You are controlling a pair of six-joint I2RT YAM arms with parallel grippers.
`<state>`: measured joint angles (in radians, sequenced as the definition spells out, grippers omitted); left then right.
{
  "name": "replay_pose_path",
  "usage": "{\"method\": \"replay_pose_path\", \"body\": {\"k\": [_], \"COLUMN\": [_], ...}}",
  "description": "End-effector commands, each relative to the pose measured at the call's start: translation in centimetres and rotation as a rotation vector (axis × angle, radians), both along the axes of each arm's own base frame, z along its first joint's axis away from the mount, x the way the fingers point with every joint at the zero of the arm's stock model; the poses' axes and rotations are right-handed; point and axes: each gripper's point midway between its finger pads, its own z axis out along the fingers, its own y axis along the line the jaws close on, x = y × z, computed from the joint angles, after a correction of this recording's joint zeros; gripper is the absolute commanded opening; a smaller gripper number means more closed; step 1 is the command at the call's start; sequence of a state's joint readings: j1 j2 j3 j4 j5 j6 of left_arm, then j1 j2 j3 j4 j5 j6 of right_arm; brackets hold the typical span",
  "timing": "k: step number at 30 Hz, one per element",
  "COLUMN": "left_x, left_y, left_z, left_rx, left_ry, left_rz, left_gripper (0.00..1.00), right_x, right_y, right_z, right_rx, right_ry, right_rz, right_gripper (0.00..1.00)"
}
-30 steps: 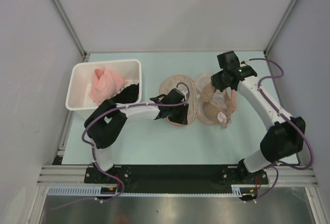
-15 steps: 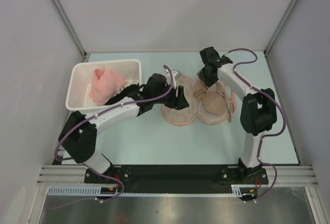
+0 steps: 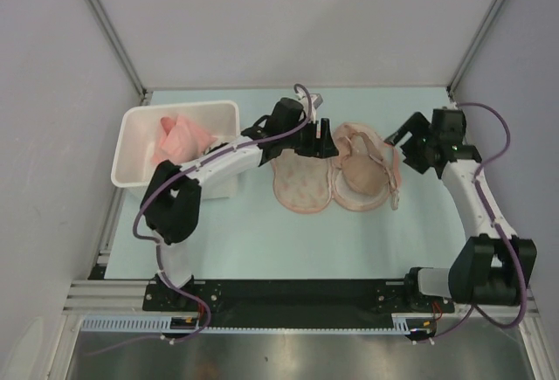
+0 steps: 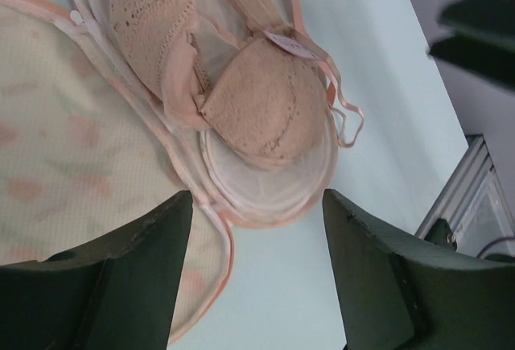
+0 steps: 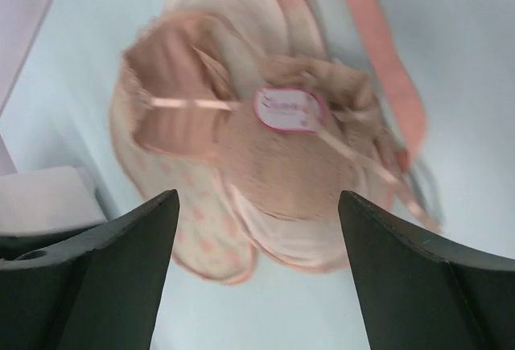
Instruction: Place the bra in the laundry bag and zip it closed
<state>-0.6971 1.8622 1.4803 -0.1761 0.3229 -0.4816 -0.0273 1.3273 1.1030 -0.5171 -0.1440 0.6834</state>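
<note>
Both spread and empty: the left end effector [image 3: 318, 139] hangs over the far edge of the open laundry bag [image 3: 300, 186], and the right end effector [image 3: 409, 141] is just right of it. The bra [image 3: 362, 172] lies in the bag's right lobe on the tabletop [image 3: 262, 236], straps trailing over the rim

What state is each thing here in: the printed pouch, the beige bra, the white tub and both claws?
Cream-peach printed fabric laundry bag: unzipped, spread flat, both lobes open.
Beige lace bra: lying in the bag's right lobe, straps spilling over the rim.
White plastic bin: open-topped, pink cloth inside.
Left gripper: open, empty.
Right gripper: open, empty.
</note>
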Motion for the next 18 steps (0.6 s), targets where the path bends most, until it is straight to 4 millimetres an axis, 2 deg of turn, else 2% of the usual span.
{"method": "replay_pose_path", "body": {"k": [1,2,3,5,6,7,9,10,14,18], "left_x": [2.5,2.8,3.6,4.4,4.9,5.2,5.6,5.8,6.6,7.2], "left_y": [-1.8,-2.0,-2.2,-2.4,-2.4,-2.5,-2.9,-3.0,-3.2,-3.1], "left_z": [0.2,0.2,0.5,-0.9,-0.8,-2.0,-2.0,-2.9,-3.4,-3.9], "left_rx": [-0.033,-0.039,-0.04,-0.026,-0.023,-0.009,-0.017,-0.008,0.003,0.009], "left_ry": [0.053,0.061,0.047,0.072,0.065,0.083,0.087,0.102,0.096,0.098], "left_rz": [0.069,0.082,0.107,0.144,0.166,0.174,0.183,0.188,0.204,0.221], "left_gripper": [0.71,0.71,0.72,0.73,0.74,0.73,0.73,0.74,0.73,0.69], "right_x": [-2.4,-3.4,-3.0,-3.7,-3.6,-3.5,-3.3,-3.2,-2.8,-2.6], "right_y": [1.5,2.2,2.6,3.1,3.1,3.0,2.7,2.7,2.3,2.0], "right_z": [-0.7,-2.2,-1.9,-3.3,-3.6,-3.9,-5.3,-5.6,-6.9,-9.3], "right_rx": [0.058,0.097,0.118,0.172,0.173,0.171,0.156,0.157,0.141,0.136], "right_ry": [-0.073,-0.048,-0.097,-0.085,-0.09,-0.09,-0.058,-0.049,-0.05,-0.014], "right_rz": [0.161,0.183,0.193,0.188,0.188,0.189,0.182,0.181,0.173,0.175], "right_gripper": [0.84,0.84,0.84,0.84,0.84,0.84,0.84,0.85,0.85,0.86]}}
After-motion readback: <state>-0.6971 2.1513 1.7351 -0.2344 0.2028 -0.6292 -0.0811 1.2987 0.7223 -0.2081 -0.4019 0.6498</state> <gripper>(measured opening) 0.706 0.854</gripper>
